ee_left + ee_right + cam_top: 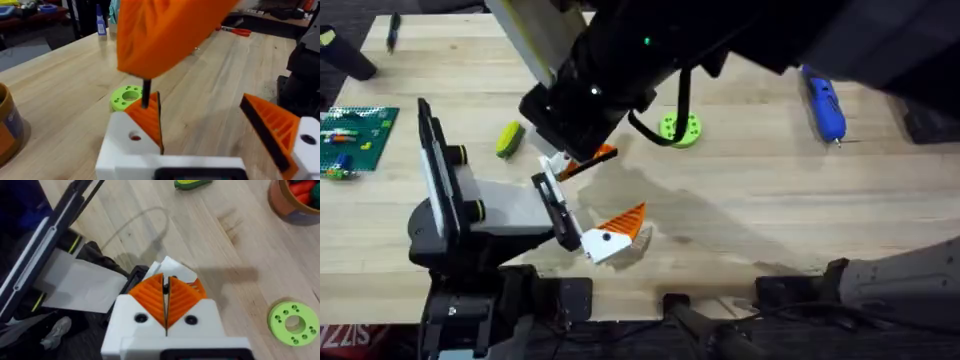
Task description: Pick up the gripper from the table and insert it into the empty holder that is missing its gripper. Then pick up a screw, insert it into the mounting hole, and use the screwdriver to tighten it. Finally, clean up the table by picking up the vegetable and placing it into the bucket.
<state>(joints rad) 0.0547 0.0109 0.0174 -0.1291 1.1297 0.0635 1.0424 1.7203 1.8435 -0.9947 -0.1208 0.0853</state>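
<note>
From overhead, the right end effector (582, 163) hangs low over the table (770, 200) at the end of a large dark arm; its white fingers and orange pads are pressed together just above the holder (552, 195), a white block on the open left end effector at the near left. One finger of the left end effector is an orange wedge on a white base (618, 232). The vegetable (510, 139) lies to the left of the right end effector, a green ring (680, 129) to its right, and the screwdriver (824, 104) far off to its right. In the left wrist view, the left end effector (212, 130) stands wide, its pads well apart and holding nothing; a blurred orange mass fills the space above it, with the green ring (126, 97) beyond. In the right wrist view, the right end effector (166, 302) has its ribbed orange pads closed against each other with a thin dark seam between; whether the gripper sits between them I cannot tell. The white holder (175, 270) lies just past its fingertips, the vegetable (192, 184) and the bucket (292, 200) farther off.
</note>
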